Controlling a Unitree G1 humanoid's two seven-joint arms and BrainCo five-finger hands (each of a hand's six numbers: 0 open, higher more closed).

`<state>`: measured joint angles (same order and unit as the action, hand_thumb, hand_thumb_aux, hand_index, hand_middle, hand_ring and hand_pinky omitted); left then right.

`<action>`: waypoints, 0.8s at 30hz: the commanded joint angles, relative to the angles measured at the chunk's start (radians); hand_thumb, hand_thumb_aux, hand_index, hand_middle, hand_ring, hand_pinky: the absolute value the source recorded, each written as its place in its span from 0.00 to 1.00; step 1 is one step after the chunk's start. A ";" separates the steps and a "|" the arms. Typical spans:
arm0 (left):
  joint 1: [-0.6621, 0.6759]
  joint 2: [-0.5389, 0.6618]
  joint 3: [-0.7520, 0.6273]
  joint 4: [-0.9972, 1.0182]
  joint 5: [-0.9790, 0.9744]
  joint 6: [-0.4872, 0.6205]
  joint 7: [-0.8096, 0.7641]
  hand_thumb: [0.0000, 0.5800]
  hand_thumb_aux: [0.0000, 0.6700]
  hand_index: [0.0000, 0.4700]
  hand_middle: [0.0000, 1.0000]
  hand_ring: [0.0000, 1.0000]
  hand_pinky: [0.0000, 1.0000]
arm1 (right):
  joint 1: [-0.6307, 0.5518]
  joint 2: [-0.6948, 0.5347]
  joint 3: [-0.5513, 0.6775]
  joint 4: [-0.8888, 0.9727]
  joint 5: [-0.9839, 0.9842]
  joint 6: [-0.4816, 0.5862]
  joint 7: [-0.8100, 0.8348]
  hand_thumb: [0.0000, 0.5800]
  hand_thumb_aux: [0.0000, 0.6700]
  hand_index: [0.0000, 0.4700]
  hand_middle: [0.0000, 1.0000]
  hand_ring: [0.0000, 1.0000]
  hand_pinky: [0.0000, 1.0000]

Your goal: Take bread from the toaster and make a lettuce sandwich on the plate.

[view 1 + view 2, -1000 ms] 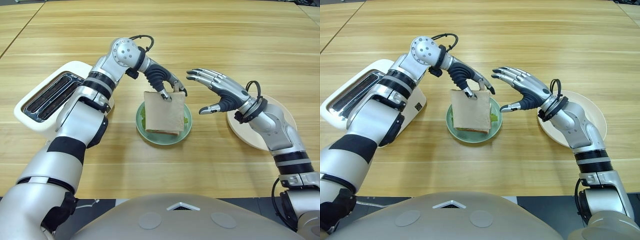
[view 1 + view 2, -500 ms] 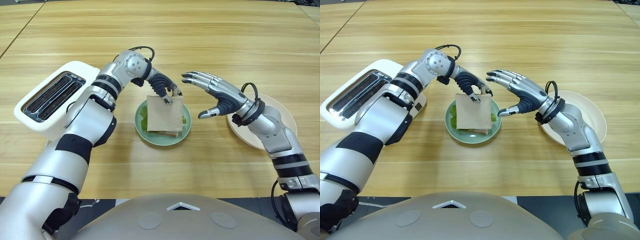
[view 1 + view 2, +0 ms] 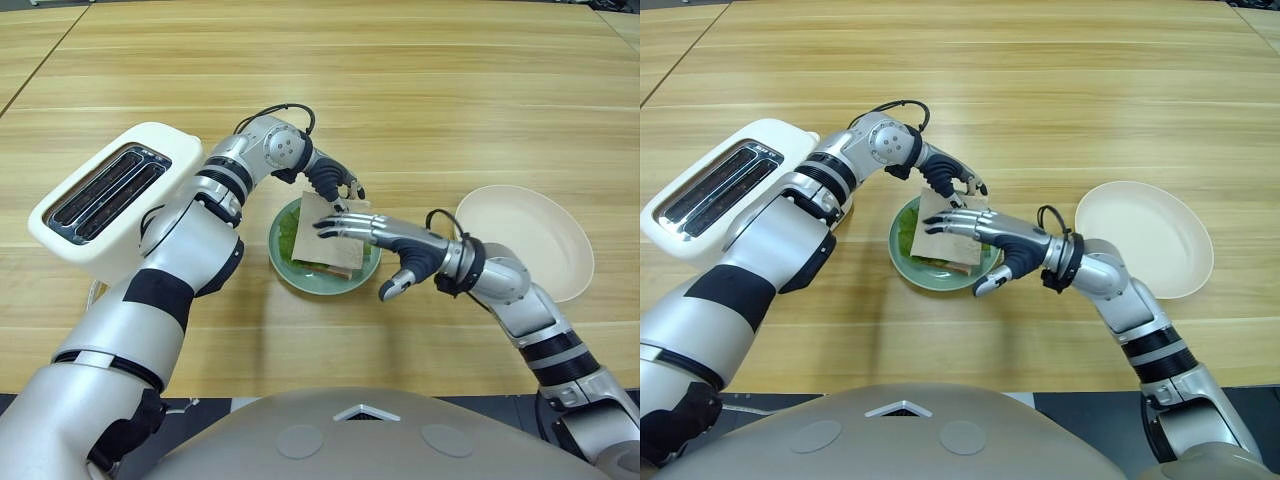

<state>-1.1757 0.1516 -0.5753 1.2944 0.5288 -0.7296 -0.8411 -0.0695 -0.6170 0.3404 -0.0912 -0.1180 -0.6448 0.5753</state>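
Green plate (image 3: 281, 256) at counter (image 3: 450, 100) centre, bearing lettuce (image 3: 290, 232) and bread (image 3: 336, 256). Left hand (image 3: 335, 184) pinching the bread's far edge; right hand (image 3: 400, 245) spread above it, grasping nothing. White toaster (image 3: 100, 195) at left.

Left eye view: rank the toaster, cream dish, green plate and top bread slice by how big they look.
1. toaster
2. cream dish
3. green plate, partly covered, so only narrowly behind the dish
4. top bread slice, partly covered too
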 commanded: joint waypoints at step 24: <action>-0.073 0.014 -0.016 0.004 0.104 0.102 0.325 0.00 0.00 0.00 0.00 0.00 0.00 | -0.030 0.005 0.146 0.204 -0.260 0.057 0.069 0.00 0.00 0.00 0.00 0.00 0.00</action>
<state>-1.1947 0.1504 -0.5841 1.3040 0.6073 -0.6599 -0.6015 -0.1424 -0.5816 0.4348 0.0576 -0.3430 -0.6293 0.5719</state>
